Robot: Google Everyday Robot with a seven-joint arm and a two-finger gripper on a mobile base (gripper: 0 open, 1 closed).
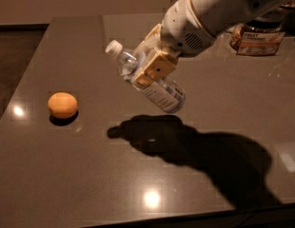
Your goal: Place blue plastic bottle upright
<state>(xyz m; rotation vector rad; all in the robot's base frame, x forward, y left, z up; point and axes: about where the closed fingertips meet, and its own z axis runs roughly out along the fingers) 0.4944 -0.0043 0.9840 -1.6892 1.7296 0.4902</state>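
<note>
Dark glossy table (90, 175), dim warm light. Landmark: the orange (62, 105), resting on the table at far left, with a small shadow touching its underside.

Right of the orange and higher in frame: blue plastic bottle (167, 95), held clear of the table surface and tilted. The white cap (113, 47) is the end nearer the orange and sits highest. The base points down and to the right, away from the orange. Clear body, pale printed label on the lower half. Not upright.

Gripper (148, 71), right of the orange, sits at the bottle's mid-body just below the shoulder. Tan fingers (157, 65) are closed across the bottle and grip it; nothing else is in the grip. One finger lies flat over the camera-facing side, and the opposite one is mostly hidden behind the bottle.

Below the bottle, right of the orange and nearer the camera: a broad dark shadow (195, 151) on the table, not touching the bottle and apart from the orange.

The white arm (209, 13) runs from the gripper up and off the top right, on the side away from the orange.

Farthest right from the orange, at the back of the table: a jar (258, 38) with a printed label, its upper part hidden by the arm. Well apart from the bottle.
</note>
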